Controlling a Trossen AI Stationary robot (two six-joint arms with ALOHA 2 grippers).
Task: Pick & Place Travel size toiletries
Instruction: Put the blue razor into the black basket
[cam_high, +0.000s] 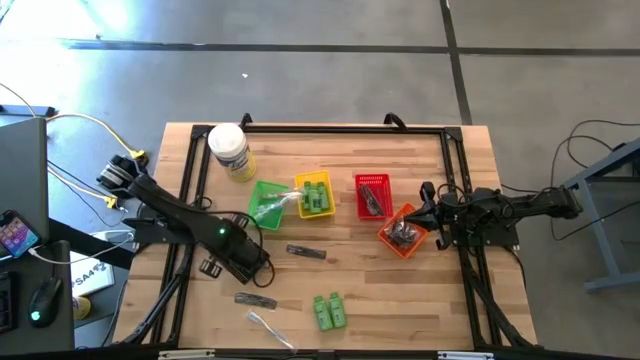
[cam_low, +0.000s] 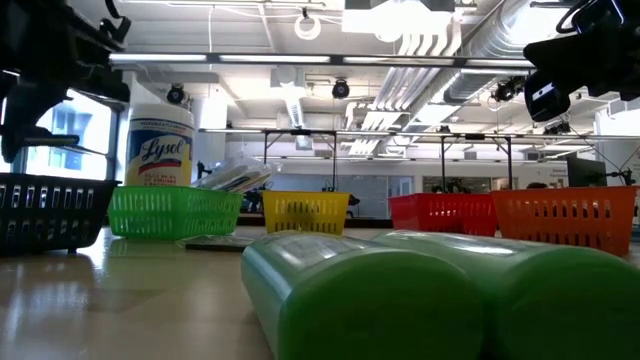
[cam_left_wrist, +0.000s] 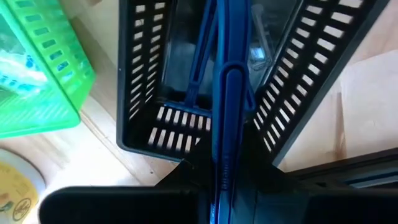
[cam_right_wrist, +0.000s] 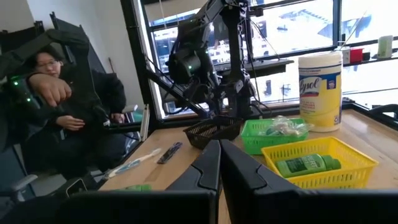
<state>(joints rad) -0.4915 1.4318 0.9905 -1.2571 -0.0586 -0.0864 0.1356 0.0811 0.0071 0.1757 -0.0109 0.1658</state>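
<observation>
Left gripper (cam_left_wrist: 219, 186) pinches a slim blue razor-like stick (cam_left_wrist: 222, 112), hung directly over the black slatted plastic basket (cam_left_wrist: 149, 87) below its fingertips, apparently lined up for a drop inside. Right gripper (cam_right_wrist: 219, 163) waits with fingers pressed together beside the orange basket (cam_high: 403, 232). Two green bottles (cam_high: 329, 310) lie on the wooden table (cam_high: 440, 300), unsorted.

"Lysol" was read, printed in blue script, on the yellow-labelled tall white plastic wipes canister (cam_low: 160, 143); nothing else was legible.
</observation>
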